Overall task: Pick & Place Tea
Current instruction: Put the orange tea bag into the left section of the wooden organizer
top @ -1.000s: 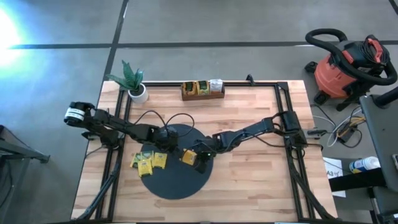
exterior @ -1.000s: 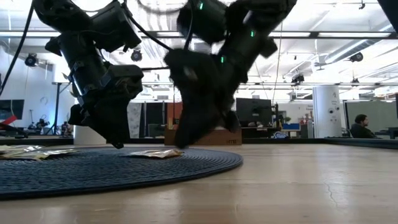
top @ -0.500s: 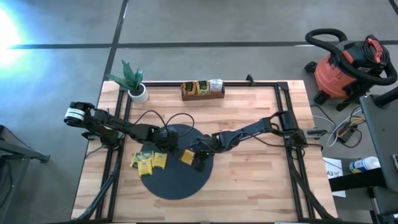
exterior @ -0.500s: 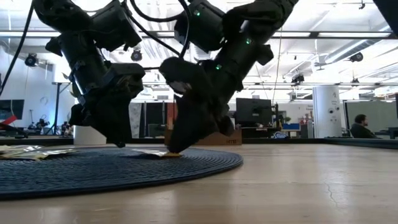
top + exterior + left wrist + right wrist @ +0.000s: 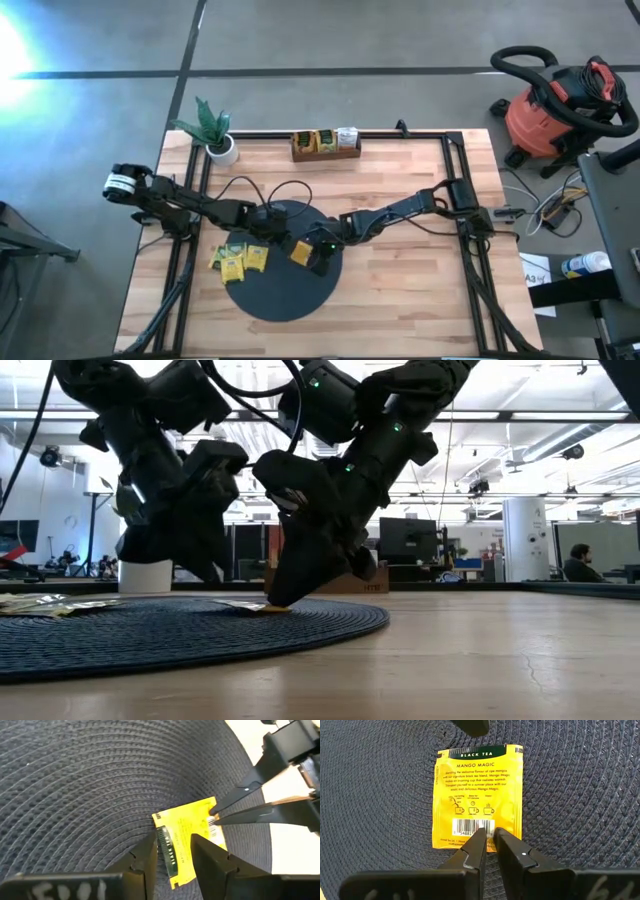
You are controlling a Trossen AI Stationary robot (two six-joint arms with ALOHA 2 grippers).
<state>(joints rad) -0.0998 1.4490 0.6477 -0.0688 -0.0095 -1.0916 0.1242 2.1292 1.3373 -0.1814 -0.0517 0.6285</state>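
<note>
The yellow tea packet (image 5: 478, 796) lay flat on the black round mat (image 5: 285, 290), over toward the mat's right-hand edge, label side up reading "black tea" and "mango magic". The right gripper (image 5: 490, 836) was right down on the packet's barcode edge, fingers nearly together with just a thin slit between them, tips pressing or nipping that edge, though nothing was lifted. The left gripper (image 5: 172, 845) sat just over the opposite side of the same packet, fingers parted with a clear gap and not holding anything. A small cluster of other yellow packets (image 5: 240, 258) sat at the mat's left edge, partly off onto the desk (image 5: 420, 280). Up at the desk's far edge stood a wooden tray (image 5: 326, 144) with more packets in it, and a small potted plant (image 5: 213, 130) in the far left corner.
</note>
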